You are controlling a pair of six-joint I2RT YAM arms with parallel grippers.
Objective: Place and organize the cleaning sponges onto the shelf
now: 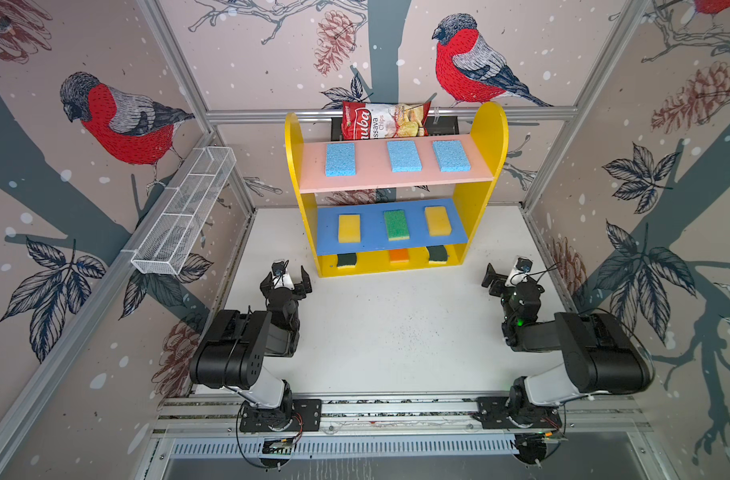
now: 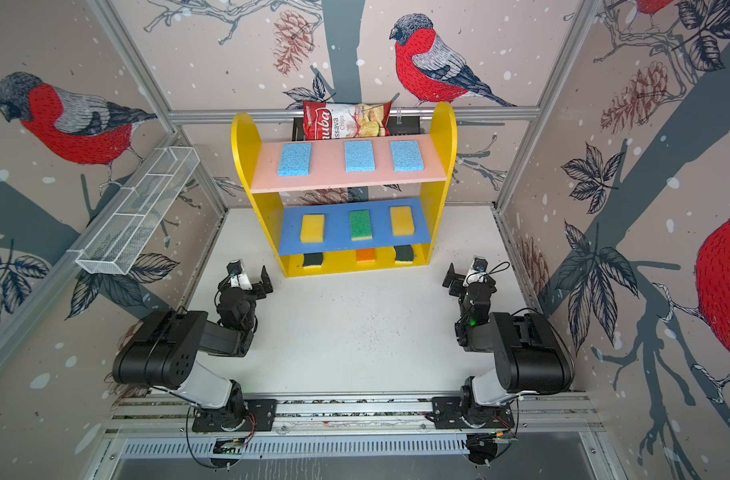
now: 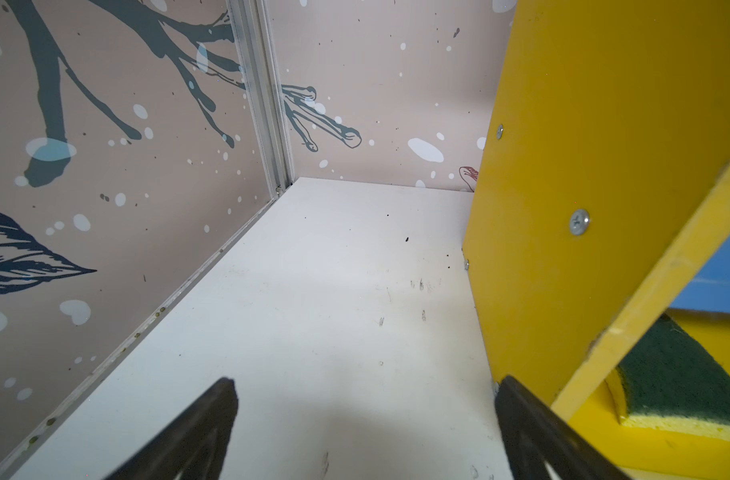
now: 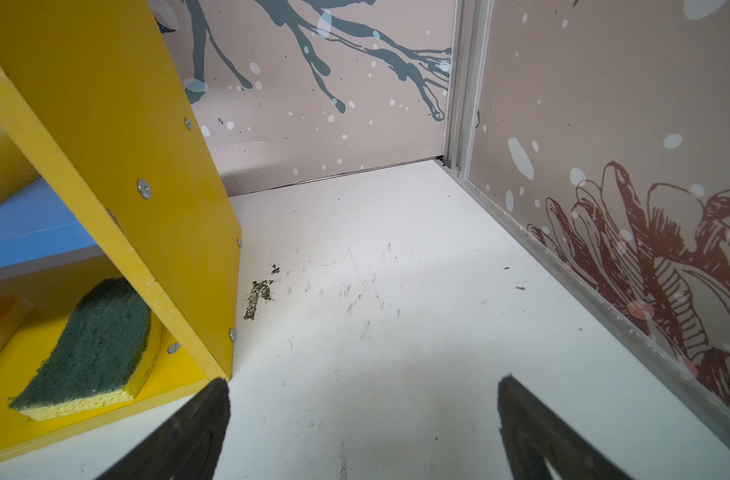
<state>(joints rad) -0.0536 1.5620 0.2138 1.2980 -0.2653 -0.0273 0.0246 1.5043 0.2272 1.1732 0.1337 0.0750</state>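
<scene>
The shelf [image 1: 486, 137] stands at the back of the table in both top views. Three light blue cleaning sponges [image 1: 403, 156] lie in a row on its pink board. On the blue board a green-topped sponge [image 1: 396, 225] sits between two yellow ones [image 1: 349, 228]. On the base an orange-topped sponge [image 1: 398, 254] lies between two dark green ones [image 1: 346, 260]. My left gripper [image 1: 286, 282] hovers open and empty by the shelf's front left corner. My right gripper [image 1: 506, 276] hovers open and empty off its front right corner. The wrist views show a dark green sponge [image 3: 679, 382] [image 4: 93, 349] beside each open gripper [image 3: 365, 384] [image 4: 363, 382].
A red chips bag [image 1: 384, 120] leans on a black rack [image 1: 336, 129] behind the shelf's top. A white wire mesh basket [image 1: 184, 212] hangs on the left wall. Patterned walls close in three sides of the white table [image 1: 396, 332].
</scene>
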